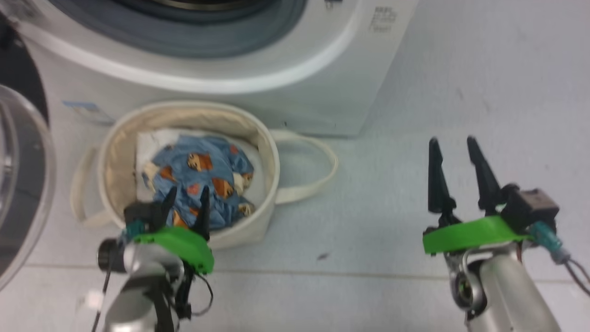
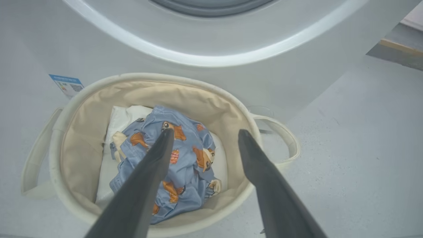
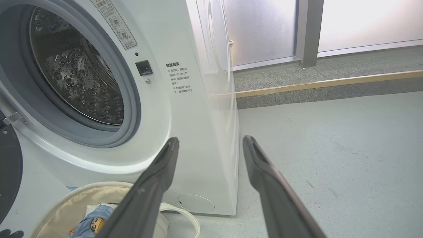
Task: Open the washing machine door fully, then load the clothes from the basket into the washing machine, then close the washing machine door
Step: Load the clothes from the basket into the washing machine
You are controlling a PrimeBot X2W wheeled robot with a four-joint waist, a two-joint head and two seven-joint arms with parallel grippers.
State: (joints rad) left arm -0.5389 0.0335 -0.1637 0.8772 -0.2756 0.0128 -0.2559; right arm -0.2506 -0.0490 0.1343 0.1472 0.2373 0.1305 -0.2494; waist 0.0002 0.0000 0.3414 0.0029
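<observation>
Our left gripper (image 1: pixel 189 191) hangs open over the clothes (image 1: pixel 207 170) in the basket (image 1: pixel 272 157), head view; right gripper (image 1: pixel 452 143) open, idle. Left wrist: we could pinch the white liner (image 2: pixel 119 122) underneath too. Right wrist: the washing machine (image 3: pixel 185 115) mouth sits higher, so a weak pinch may drop them.

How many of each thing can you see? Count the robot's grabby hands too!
washing machine: 1
washing machine door: 1
basket: 1
blue clothes: 1
white liner: 1
grippers: 2, left gripper and right gripper, both open
Total: 7
</observation>
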